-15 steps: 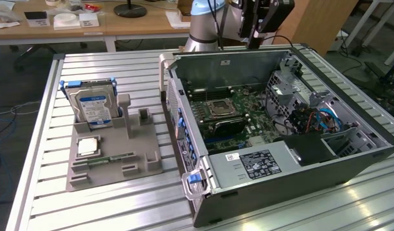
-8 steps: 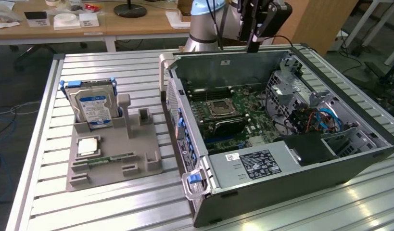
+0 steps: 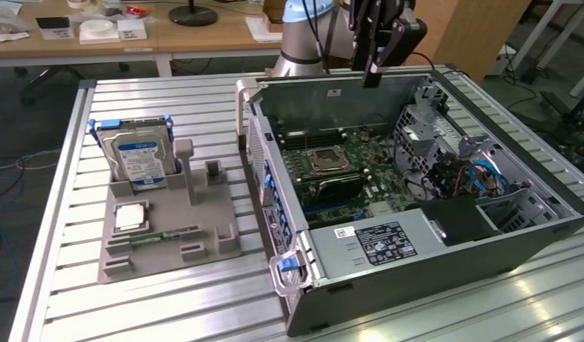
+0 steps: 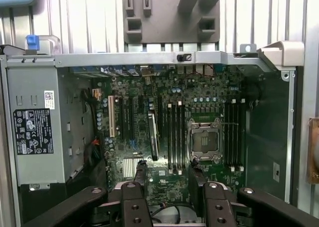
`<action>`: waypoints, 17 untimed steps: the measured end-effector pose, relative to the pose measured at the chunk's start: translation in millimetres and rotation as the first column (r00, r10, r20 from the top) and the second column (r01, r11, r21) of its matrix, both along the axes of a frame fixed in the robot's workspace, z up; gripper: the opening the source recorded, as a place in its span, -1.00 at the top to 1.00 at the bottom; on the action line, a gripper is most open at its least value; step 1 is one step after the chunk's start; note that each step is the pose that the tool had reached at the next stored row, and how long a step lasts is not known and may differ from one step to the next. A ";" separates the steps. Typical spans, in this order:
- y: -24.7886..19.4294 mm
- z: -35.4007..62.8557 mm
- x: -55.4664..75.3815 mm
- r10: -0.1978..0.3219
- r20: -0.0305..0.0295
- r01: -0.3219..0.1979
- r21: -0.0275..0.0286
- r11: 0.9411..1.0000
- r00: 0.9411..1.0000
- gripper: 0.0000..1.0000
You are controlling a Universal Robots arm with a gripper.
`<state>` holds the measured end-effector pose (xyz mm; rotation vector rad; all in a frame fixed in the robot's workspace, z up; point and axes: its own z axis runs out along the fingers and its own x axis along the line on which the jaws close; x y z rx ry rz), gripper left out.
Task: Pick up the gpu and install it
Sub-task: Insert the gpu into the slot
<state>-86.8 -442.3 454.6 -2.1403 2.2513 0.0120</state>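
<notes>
You have a ribbed aluminium table (image 3: 158,299) carrying a grey sheet-metal computer case (image 3: 444,263) that lies open, with a green motherboard (image 3: 368,153) inside. On the board, the gpu (image 3: 334,187), a thin flat black card, stands on edge in a slot just beside the square silvery CPU socket (image 3: 325,160). Next to the case, a matte grey moulded holder (image 3: 168,253) keeps a silver hard drive (image 3: 140,160) upright and a narrow green memory stick (image 3: 163,234) lying flat. Your gripper (image 3: 373,75) hangs above the case, jaws spread wide, gripping nothing.
</notes>
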 end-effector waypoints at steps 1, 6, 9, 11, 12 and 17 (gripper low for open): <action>0.0 -1.8 0.0 0.000 0.000 0.000 0.000 1.000 1.000 0.07; 0.1 -6.4 0.0 0.000 0.000 0.000 0.000 1.000 1.000 0.07; 0.1 -6.4 0.0 0.000 0.000 0.000 0.000 1.000 1.000 0.07; 0.2 -6.7 0.0 0.000 0.001 0.000 0.000 1.000 1.000 0.07; 0.8 -7.0 -0.2 0.000 0.001 0.000 0.001 1.000 1.000 0.07; 5.5 -12.2 -0.3 0.000 0.003 0.000 0.000 1.000 1.000 0.07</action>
